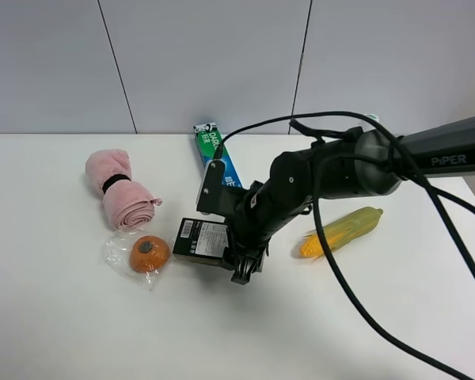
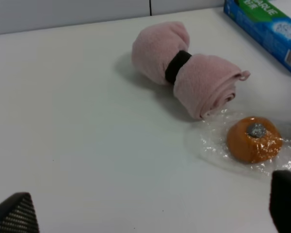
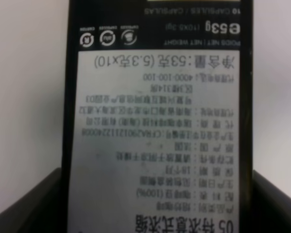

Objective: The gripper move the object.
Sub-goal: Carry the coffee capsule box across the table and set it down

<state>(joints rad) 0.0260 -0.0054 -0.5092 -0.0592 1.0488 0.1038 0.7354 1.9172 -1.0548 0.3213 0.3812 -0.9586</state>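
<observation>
Entry, right arm: your right gripper (image 1: 242,267) reaches across the middle of the table (image 1: 55,332) and is clamped on the black box (image 1: 199,240). In the right wrist view its fingers (image 3: 24,204) sit tight against the box's two long edges, jaws nearly closed. The white label faces up (its print reads upside down in that view).

Box position: flat and level, at the near end of the blue-green toothpaste box (image 1: 216,154) and just beside the plastic-wrapped orange (image 1: 149,253). You cannot tell from the high view whether it rests on the table or hangs just above it.

Other items: the pink towel roll (image 1: 119,190) lies behind the orange. The corn cob (image 1: 342,229) lies well apart, on the far side of the arm.

Left arm: your left gripper (image 2: 150,209) is spread wide, holding nothing, with bare table between its fingertips (image 2: 14,216).
</observation>
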